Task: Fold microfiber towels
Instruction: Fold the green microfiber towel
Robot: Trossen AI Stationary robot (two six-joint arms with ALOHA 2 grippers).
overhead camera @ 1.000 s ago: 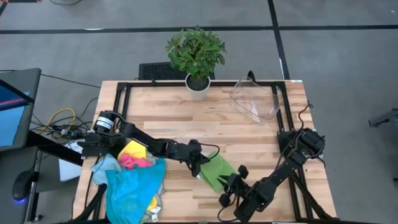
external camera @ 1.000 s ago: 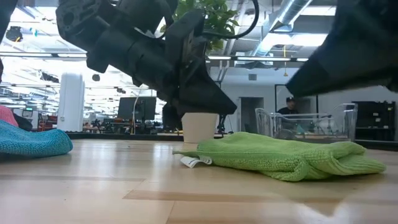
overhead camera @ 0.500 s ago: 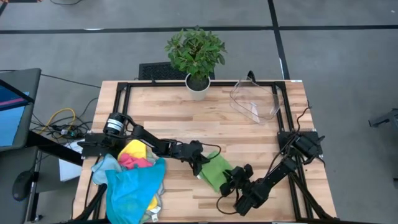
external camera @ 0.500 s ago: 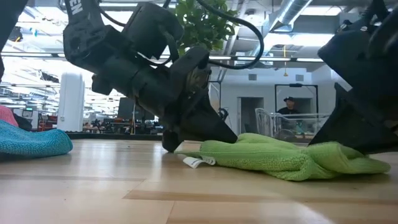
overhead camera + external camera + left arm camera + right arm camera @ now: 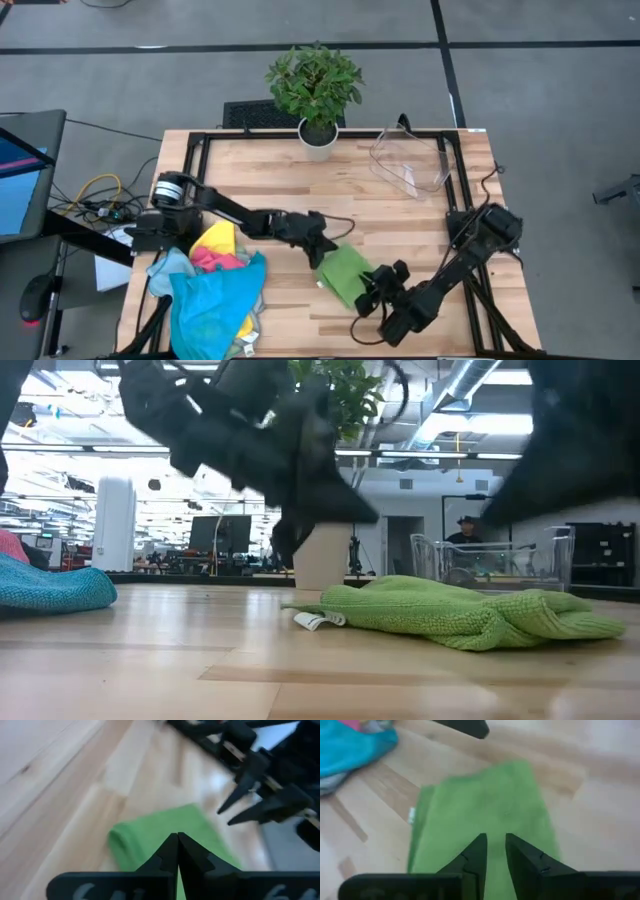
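A bright green microfiber towel (image 5: 345, 272) lies folded into a small pad on the wooden table, its white tag (image 5: 315, 620) at the left end in the low view. My left gripper (image 5: 322, 250) hangs shut just above the towel's far-left end (image 5: 150, 837). My right gripper (image 5: 372, 290) hovers over its near-right end (image 5: 485, 805), fingers a narrow gap apart with nothing between them. In the low view both arms are clear of the cloth (image 5: 450, 615).
A heap of blue, pink and yellow towels (image 5: 215, 290) sits at the table's near left corner. A potted plant (image 5: 315, 85) stands at the far edge, with a clear plastic bin (image 5: 410, 160) to its right. Bare wood lies between them and the green towel.
Both grippers came down onto the ends of the green towel half a second ago and have since risen clear of it. My left gripper has also drawn back a little toward the far edge. The towel stays folded where it was.
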